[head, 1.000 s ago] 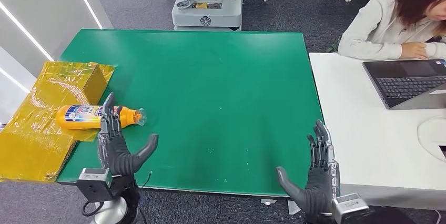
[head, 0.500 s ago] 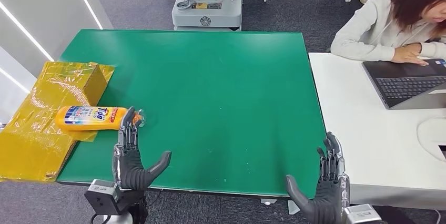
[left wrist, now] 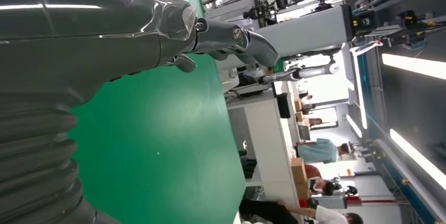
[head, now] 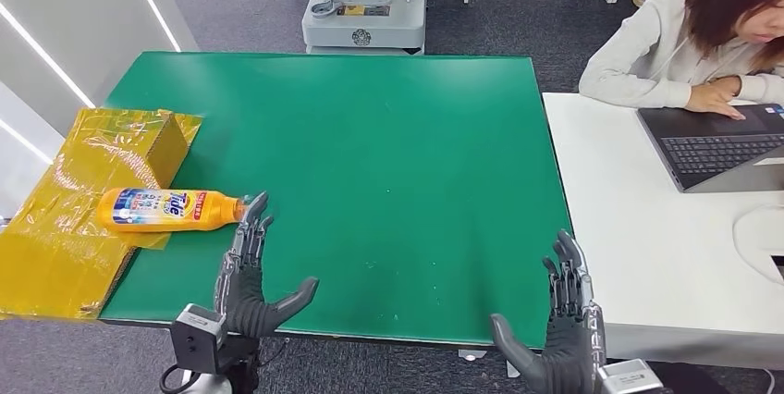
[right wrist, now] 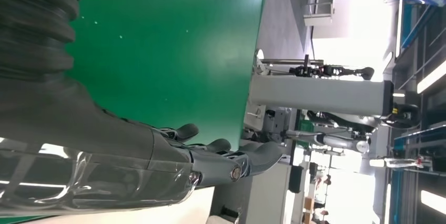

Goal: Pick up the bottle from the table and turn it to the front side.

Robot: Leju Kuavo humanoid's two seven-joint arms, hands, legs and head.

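Orange bottle lies at the mat's left edge; left hand beside its cap, right hand near the right edge, both with fingers spread, holding nothing.

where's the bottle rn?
Head view: the bottle lies on its side at the green table's left edge, partly on the yellow wrapping, cap toward the left hand.

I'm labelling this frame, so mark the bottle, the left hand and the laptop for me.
bottle (head: pixel 166 210), head view, on its label.
left hand (head: pixel 248 276), head view, on the palm.
laptop (head: pixel 716 148), head view, on the keyboard.
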